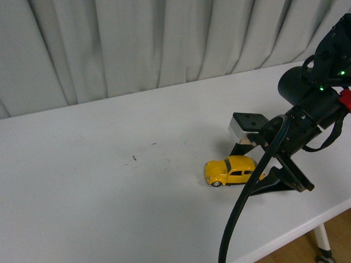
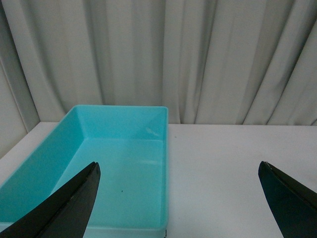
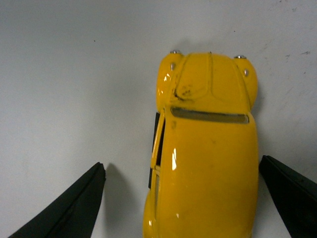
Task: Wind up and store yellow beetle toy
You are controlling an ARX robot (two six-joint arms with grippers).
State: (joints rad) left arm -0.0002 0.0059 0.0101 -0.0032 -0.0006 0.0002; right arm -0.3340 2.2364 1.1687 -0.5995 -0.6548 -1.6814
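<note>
The yellow beetle toy [image 1: 231, 170] stands on its wheels on the white table [image 1: 109, 186], right of the middle. My right gripper [image 1: 243, 173] is open and reaches in from the right, one finger on each side of the car's rear half. In the right wrist view the yellow beetle toy [image 3: 205, 148] fills only part of the gap of the right gripper [image 3: 182, 163]. It lies closer to one black finger, and a strip of table shows beside the other finger [image 3: 79, 208]. My left gripper [image 2: 179, 166] is open and empty, facing a light blue box [image 2: 166, 148]; it is out of the front view.
The box stands empty on the table in front of a grey curtain [image 2: 198, 59]. In the front view the curtain [image 1: 137, 44] hangs behind the table's far edge. The front edge [image 1: 307, 227] runs close to my right arm, with a table leg [image 1: 323, 241] below it.
</note>
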